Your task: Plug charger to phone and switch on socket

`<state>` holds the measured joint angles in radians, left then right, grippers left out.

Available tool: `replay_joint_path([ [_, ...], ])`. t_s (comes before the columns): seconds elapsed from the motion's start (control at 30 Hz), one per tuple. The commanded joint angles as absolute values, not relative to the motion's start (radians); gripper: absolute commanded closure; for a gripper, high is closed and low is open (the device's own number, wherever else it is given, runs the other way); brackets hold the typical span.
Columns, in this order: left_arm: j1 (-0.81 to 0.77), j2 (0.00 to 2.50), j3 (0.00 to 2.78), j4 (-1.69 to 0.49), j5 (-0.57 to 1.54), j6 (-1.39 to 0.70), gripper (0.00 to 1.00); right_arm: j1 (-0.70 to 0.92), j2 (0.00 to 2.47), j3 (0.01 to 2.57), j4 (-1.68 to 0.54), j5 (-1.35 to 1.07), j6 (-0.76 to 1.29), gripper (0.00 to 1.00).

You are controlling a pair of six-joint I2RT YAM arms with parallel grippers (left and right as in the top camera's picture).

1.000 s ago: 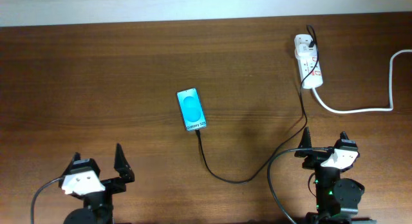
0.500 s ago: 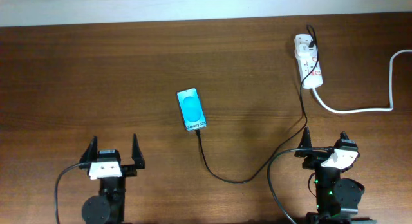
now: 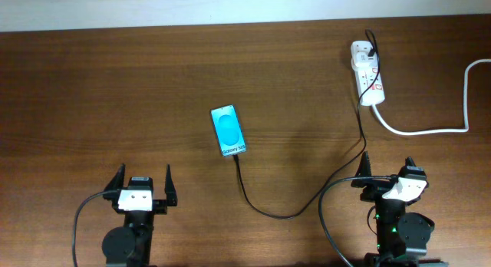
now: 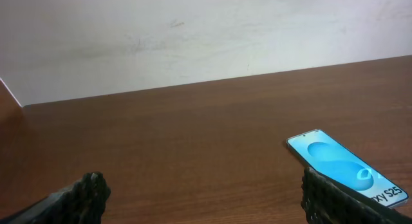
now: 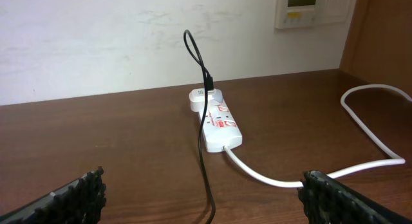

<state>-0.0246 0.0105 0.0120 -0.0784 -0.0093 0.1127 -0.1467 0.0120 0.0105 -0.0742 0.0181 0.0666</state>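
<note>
The phone (image 3: 229, 130) lies face up mid-table, cyan screen with a white "Galaxy S25" strip; it also shows at the right of the left wrist view (image 4: 344, 167). The thin black charger cable (image 3: 307, 202) runs from the phone's near end in a loop to its plug in the white socket strip (image 3: 367, 72) at the far right, also seen in the right wrist view (image 5: 219, 123). My left gripper (image 3: 143, 184) is open and empty near the front edge, left of the phone. My right gripper (image 3: 385, 173) is open and empty, in front of the socket.
The socket's thick white cord (image 3: 437, 130) curves right and off the table edge; it also shows in the right wrist view (image 5: 360, 134). A pale wall runs behind the table (image 3: 115, 83), with a wall panel (image 5: 313, 8) at the upper right.
My left arm has swung to the right along the front edge and turned to face straight ahead. The right arm, phone, cable and socket have not moved.
</note>
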Motion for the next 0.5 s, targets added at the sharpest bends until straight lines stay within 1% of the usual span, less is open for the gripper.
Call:
replay_joint_path([
  [0.0, -0.017, 0.005, 0.009, -0.084, 0.013, 0.13, 0.01, -0.152, 0.006, 0.006, -0.082, 0.015, 0.06, 0.02],
  [0.47, -0.017, 0.005, 0.009, -0.083, 0.004, 0.129, 0.01, -0.152, 0.006, 0.006, -0.082, 0.015, 0.059, 0.02],
])
